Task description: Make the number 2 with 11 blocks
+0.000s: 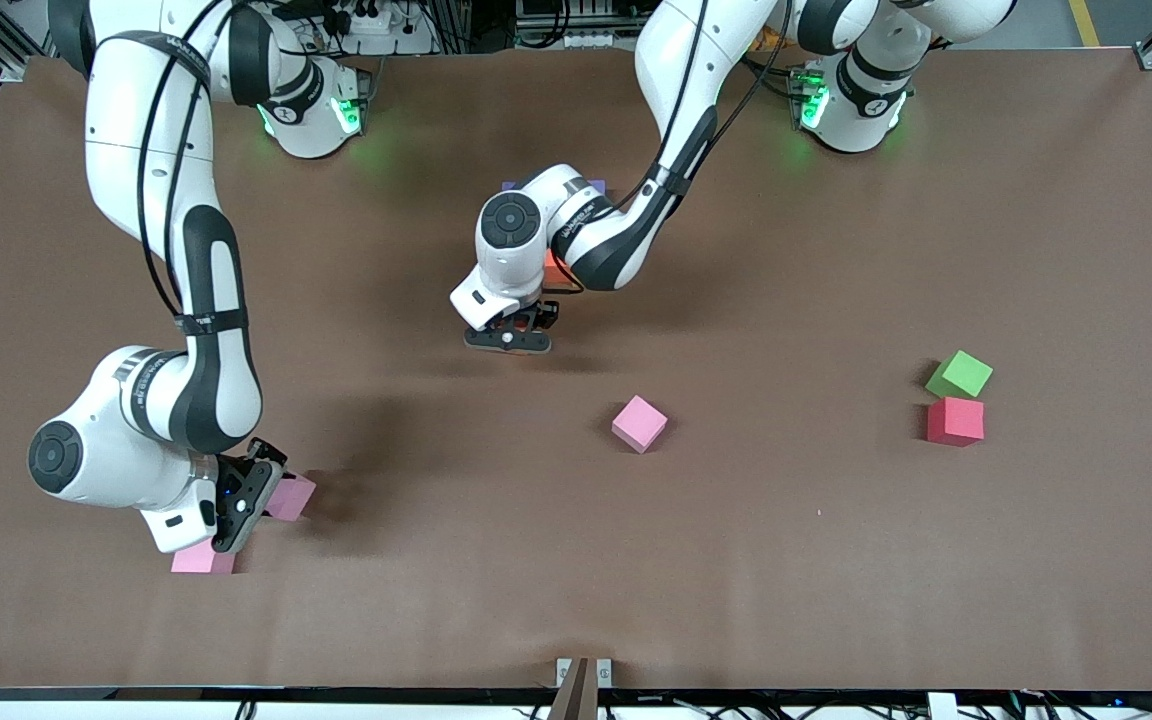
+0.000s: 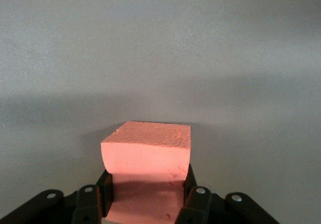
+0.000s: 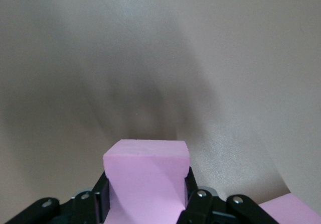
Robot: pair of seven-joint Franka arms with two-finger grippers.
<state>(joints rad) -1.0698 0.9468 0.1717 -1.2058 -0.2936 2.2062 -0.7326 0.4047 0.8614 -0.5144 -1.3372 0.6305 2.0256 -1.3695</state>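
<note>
Jaws clamp cubes in wrist views: left salmon block (image 2: 146,151), right pink block (image 3: 146,176).

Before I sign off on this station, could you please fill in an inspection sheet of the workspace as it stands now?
Surface: brown table, bare over most of its area.
Job's things: pink block loose mid-table; another pink block beside the right gripper; orange and purple blocks mostly hidden under the left arm; the digit is not readable.
Clutter: green cube and deep red cube close together at the right of the table.
Grippers: left gripper shut on a salmon-orange block over mid-table; right gripper shut on a light pink block at the right arm's end.
Cables: black cables run along both arms.
Surroundings: equipment past the table edges.
</note>
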